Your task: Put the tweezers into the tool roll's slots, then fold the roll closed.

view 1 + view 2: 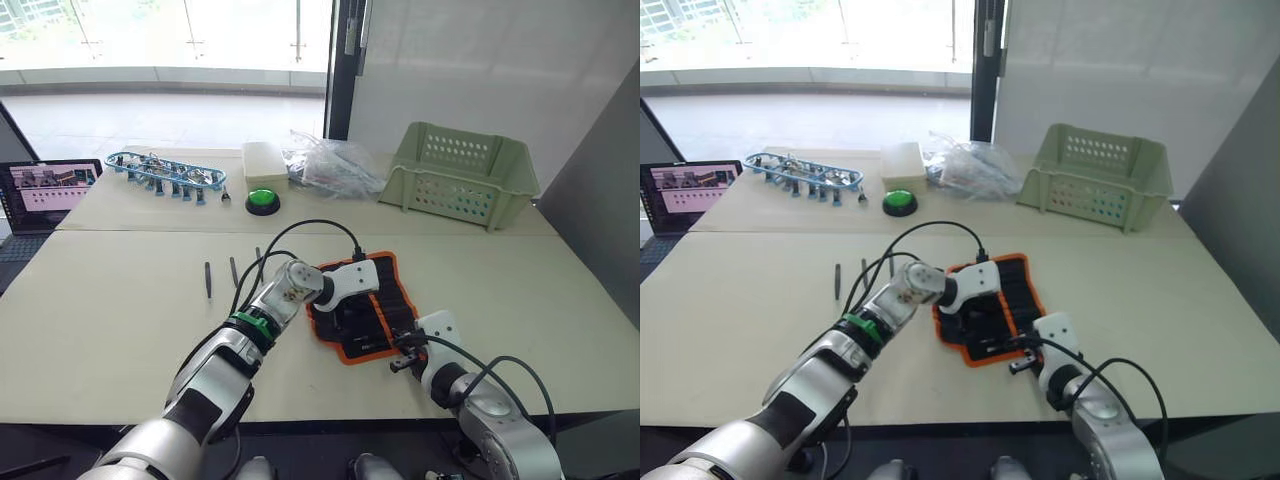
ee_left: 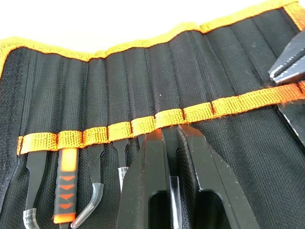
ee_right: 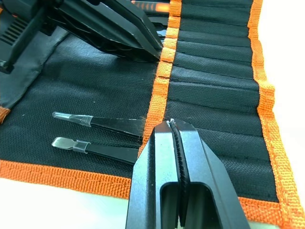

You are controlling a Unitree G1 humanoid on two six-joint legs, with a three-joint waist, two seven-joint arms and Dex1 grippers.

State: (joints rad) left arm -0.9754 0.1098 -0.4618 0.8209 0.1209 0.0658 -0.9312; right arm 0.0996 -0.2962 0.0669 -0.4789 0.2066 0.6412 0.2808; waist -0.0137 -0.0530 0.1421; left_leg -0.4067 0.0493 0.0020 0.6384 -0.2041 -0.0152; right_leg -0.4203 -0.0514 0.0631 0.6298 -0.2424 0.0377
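Insertion is being carried out: a slim black tweezer (image 2: 174, 191) is being clamped in the left gripper (image 2: 172, 131) at the centre stripe of the open black fabric tool roll with orange edging (image 1: 385, 300) lying on the beige table (image 1: 120, 330). The right gripper (image 3: 174, 125) — fingers pressed together — is being rested on that stripe. Three loose tweezers (image 1: 208, 279) are lying well apart, so another pick-up is judged next. No writing is being made out

R gripper (image 3: 172, 125) on tool roll (image 3: 214, 95), fingers together at orange stripe.
2 tweezers (image 3: 102, 124) slotted beside it; L gripper (image 3: 155, 50) further along.
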